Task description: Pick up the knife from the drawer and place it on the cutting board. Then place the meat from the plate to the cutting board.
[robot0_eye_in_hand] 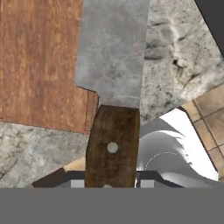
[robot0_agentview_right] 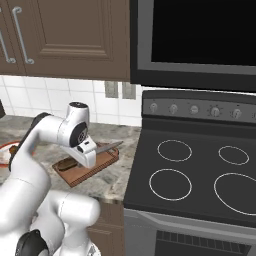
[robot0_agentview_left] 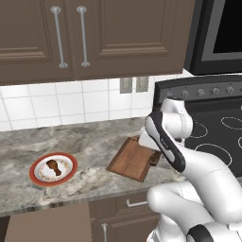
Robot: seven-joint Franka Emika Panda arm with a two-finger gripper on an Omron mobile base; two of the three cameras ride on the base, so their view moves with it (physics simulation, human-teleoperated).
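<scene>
My gripper [robot0_eye_in_hand: 112, 180] is shut on the knife's dark brown wooden handle [robot0_eye_in_hand: 112, 146]. The grey blade [robot0_eye_in_hand: 113, 57] points away from the hand. Knife and hand hang over the right end of the reddish-brown cutting board [robot0_agentview_left: 130, 159], where it meets the stone counter. From the right base view the blade [robot0_agentview_right: 108, 148] sticks out rightward past the gripper [robot0_agentview_right: 88, 156] above the cutting board [robot0_agentview_right: 80, 172]. The plate [robot0_agentview_left: 34, 166] with its orange-red rim lies on the counter left of the board, and the small brown meat [robot0_agentview_left: 54, 166] rests on it. Below the counter's front left, the drawer [robot0_agentview_left: 47, 223] looks pulled out.
A black stove [robot0_agentview_right: 195, 175] with ring burners adjoins the counter on the right, close to the board. Dark wall cabinets [robot0_agentview_left: 71, 33] hang above a white tiled wall. My own arm [robot0_agentview_left: 165, 142] covers the board's right end in the left base view.
</scene>
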